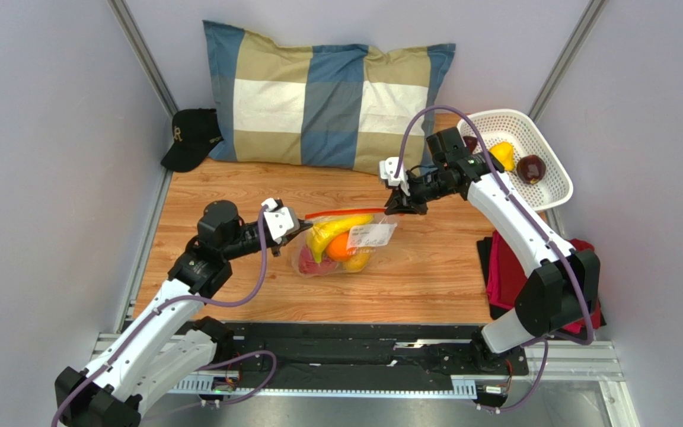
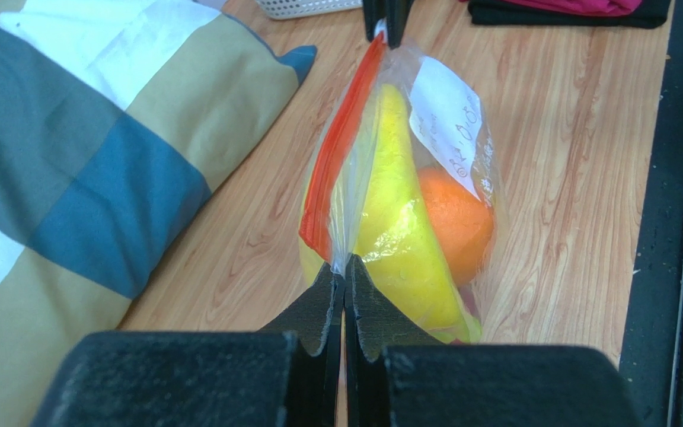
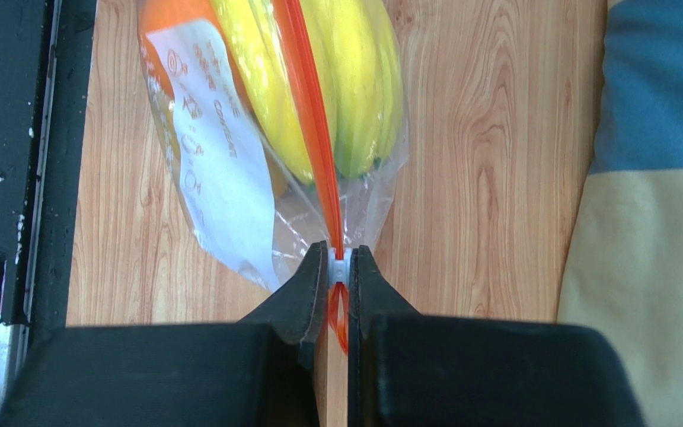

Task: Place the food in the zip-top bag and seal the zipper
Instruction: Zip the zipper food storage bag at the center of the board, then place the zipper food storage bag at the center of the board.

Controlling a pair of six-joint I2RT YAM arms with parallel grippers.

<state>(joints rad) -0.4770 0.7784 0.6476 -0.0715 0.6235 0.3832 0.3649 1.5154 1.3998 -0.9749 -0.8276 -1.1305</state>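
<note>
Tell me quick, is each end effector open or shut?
Left end effector: closed, pinching the zip-top bag.
Right end effector: closed on the zipper.

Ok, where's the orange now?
Top view, centre: the orange sits inside the zip-top bag beside the banana bunch, between the left hand and right hand.

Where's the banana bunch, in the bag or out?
In. Both wrist views show the banana bunch behind the clear film of the zip-top bag, beside the orange.
</note>
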